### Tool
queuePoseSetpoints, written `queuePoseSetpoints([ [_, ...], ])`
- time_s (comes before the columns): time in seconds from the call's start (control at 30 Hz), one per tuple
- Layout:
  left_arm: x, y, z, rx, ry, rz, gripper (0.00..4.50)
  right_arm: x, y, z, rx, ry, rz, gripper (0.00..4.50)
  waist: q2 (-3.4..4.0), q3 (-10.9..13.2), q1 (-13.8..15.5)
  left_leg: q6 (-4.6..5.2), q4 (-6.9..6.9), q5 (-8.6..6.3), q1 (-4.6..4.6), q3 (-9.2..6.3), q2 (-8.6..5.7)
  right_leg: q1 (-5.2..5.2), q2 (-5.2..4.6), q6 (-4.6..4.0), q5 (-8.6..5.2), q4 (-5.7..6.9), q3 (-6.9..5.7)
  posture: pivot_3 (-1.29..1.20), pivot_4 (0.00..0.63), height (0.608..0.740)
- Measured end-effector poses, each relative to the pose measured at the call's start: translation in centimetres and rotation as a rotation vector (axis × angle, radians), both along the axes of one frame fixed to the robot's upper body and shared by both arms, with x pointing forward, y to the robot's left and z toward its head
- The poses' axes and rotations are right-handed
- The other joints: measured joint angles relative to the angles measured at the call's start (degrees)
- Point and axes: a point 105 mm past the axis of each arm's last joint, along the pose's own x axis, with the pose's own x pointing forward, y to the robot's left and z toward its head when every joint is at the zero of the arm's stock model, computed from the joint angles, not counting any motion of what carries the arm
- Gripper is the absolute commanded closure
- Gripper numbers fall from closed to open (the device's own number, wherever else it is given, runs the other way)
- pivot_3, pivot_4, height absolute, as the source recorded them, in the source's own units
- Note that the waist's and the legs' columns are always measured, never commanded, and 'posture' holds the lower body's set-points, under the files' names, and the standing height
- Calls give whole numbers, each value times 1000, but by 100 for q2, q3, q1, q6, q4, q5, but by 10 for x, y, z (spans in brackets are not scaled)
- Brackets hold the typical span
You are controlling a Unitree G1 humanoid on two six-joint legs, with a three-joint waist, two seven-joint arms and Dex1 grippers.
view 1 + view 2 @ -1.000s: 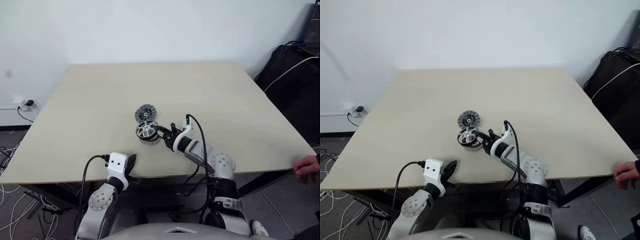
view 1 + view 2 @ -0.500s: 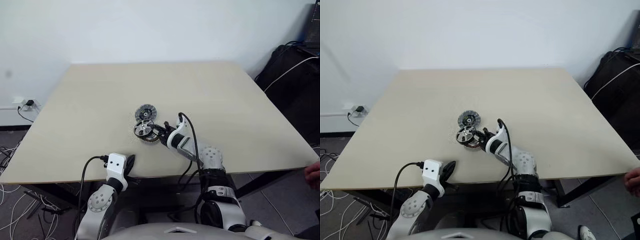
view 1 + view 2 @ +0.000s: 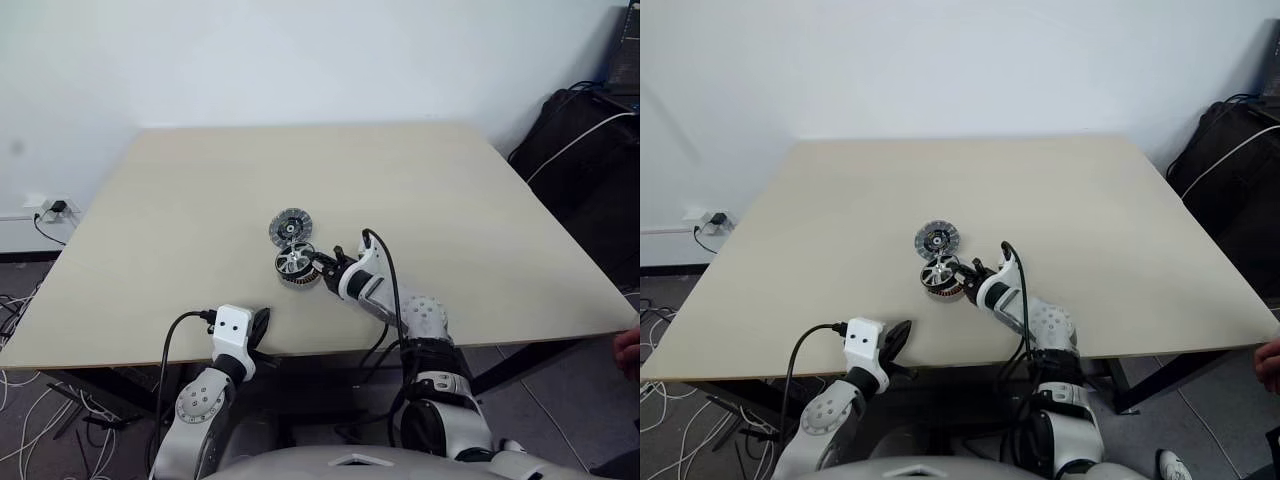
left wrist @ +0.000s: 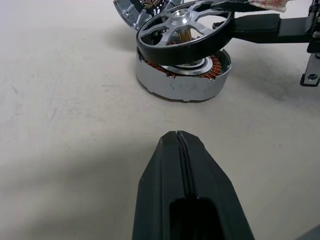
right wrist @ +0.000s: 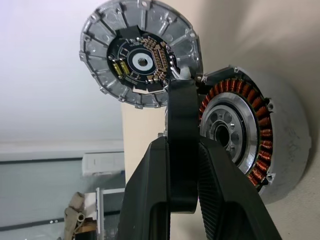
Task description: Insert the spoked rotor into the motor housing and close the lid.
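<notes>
Misalignment is the main risk: the spoked rotor (image 4: 184, 31), clamped by its rim in the right gripper (image 5: 182, 150), is held tilted just above the motor housing (image 4: 183, 77), near the lid (image 3: 291, 226), so jamming on the windings is possible; the left gripper (image 4: 184, 165) is kept closed and empty.

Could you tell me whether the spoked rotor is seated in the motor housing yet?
Not yet. In the left wrist view the spoked rotor, gripped by the right gripper, sits tilted over the motor housing.
</notes>
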Motion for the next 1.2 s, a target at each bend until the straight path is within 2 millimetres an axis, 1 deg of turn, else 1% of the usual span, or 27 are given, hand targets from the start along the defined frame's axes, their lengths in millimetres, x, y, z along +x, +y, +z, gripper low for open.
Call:
queuePoseSetpoints([
  [0.13, 0, 0, 0, 0, 0, 0, 4500, 3, 1, 0, 3, -3, -5, 4085, 0, 0, -3, 0, -2, 0, 0, 0, 0, -1, 0, 0, 0, 0, 0, 0, 0, 740],
  [0.2, 0, 0, 0, -1, 0, 0, 4500, 3, 0, 0, 2, -5, -8, 3343, 1, 0, -1, 0, -2, 0, -1, 0, 0, -2, 0, -1, 0, -1, 0, 0, 0, 740],
  [0.3, 1, 0, 1, -2, -2, 0, 4500, 4, -1, -1, -7, -4, -16, 2466, 0, 0, -1, 0, -2, 0, -1, 1, 0, -2, -1, -1, 0, -1, 1, 0, 0, 740],
  [0.47, 2, -1, 2, -4, -6, -2, 4500, 5, -5, -3, -15, 1, -25, 817, 1, 0, -2, 0, -3, 0, -1, 1, 0, -3, -2, -1, 0, 0, 1, 0, 0, 740],
  [0.6, 3, -2, 3, -6, -11, -4, 4500, 5, -12, -2, -29, -10, -32, 817, 2, -2, 10, -1, -3, 0, -2, 1, -1, -3, -4, -1, 0, -1, 1, 0, 0, 740],
  [0.83, 3, -3, 3, -11, -12, -4, 4500, -8, -56, -5, -109, -14, -118, 817, 4, -1, 19, 0, -9, -1, -7, 2, -2, -9, -6, -2, -1, -5, 1, 0, 0, 740],
  [0.97, 3, -5, 3, -16, -13, -9, 4500, -20, -76, -5, -222, -36, -127, 817, 7, 0, 9, 0, -11, -1, -7, 2, -2, -11, -5, -6, -3, -6, 0, 0, 0, 740],
  [1.03, 3, -6, 3, -17, -13, -9, 4500, -29, -77, -7, -280, -53, -101, 1218, 7, 0, 3, 1, -11, -1, -7, 3, -2, -11, -5, -6, -4, -8, 1, 0, 0, 740],
  [1.07, 3, -6, 4, -18, -14, -11, 4500, -36, -78, -10, -357, -73, -66, 1428, 7, -1, 3, 1, -10, -1, -8, 4, -2, -11, -5, -6, -4, -9, 1, 0, 0, 740],
  [1.13, 3, -7, 3, -20, -13, -13, 4500, -49, -77, -18, -485, -99, 7, 2121, 4, 0, 6, 2, -9, -1, -8, 5, -2, -10, -5, -6, -4, -9, 2, 0, 0, 740],
  [1.17, 3, -7, 3, -20, -13, -14, 4500, -53, -75, -22, -523, -101, 28, 2374, 3, 0, 8, 2, -8, -1, -8, 5, -2, -10, -5, -6, -4, -8, 1, 0, 0, 740],
  [1.2, 3, -8, 4, -21, -14, -16, 4500, -58, -73, -27, -573, -111, 46, 2761, 4, 0, 4, 2, -7, -1, -7, 5, -2, -11, -5, -5, -3, -7, 1, 0, 0, 740],
])
